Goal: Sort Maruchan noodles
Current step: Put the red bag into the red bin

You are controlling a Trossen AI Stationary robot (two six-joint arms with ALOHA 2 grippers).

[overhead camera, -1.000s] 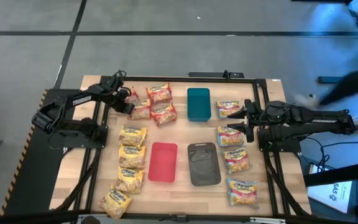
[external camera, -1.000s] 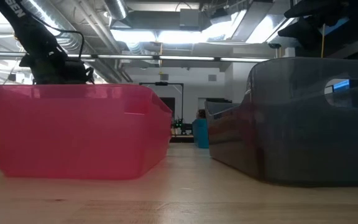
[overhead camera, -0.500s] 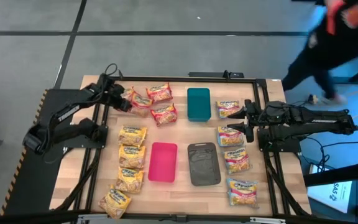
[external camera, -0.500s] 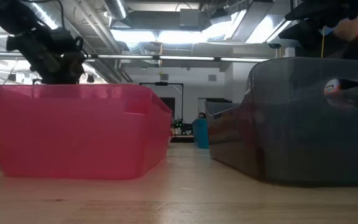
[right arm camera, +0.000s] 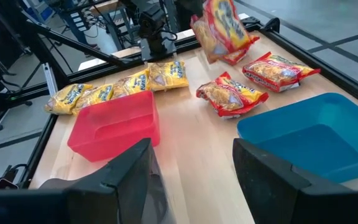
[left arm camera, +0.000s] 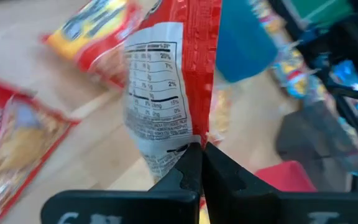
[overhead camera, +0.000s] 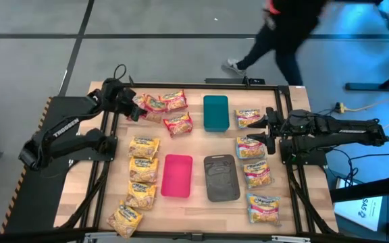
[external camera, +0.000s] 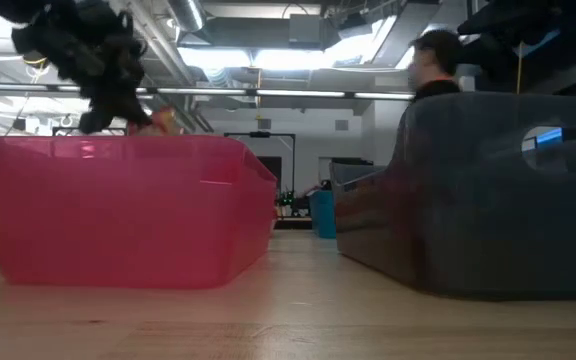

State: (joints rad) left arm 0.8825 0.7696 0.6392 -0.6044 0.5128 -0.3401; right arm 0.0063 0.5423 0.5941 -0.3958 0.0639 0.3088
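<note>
My left gripper (overhead camera: 131, 106) is at the table's far left, shut on a red noodle packet (overhead camera: 148, 104) held in the air; the packet also shows in the right wrist view (right arm camera: 222, 28). Three more red packets (overhead camera: 173, 101) (overhead camera: 178, 123) lie flat beside it. Several yellow-orange packets (overhead camera: 143, 169) lie in a column at the left, and several blue-and-pink packets (overhead camera: 256, 174) in a column at the right. My right gripper (right arm camera: 194, 180) is open and empty at the right, near the blue-and-pink packets. My left gripper pinches the red packet by an edge (left arm camera: 194, 137) between its two shut fingers. The packet's back with the printed label faces the wrist camera. The packet is lifted clear of the table, above the other red packets.
A pink tray (overhead camera: 177, 175) and a grey tray (overhead camera: 221, 177) stand side by side at the table's middle, and a teal tray (overhead camera: 215, 112) stands farther back. A person (overhead camera: 282, 27) walks past beyond the table's far edge.
My left gripper has gone up and a little toward the table's far-left corner, still shut on the red packet. The packet has come off the table and now hangs clear. A person has walked along behind the far edge, from right toward the middle.
</note>
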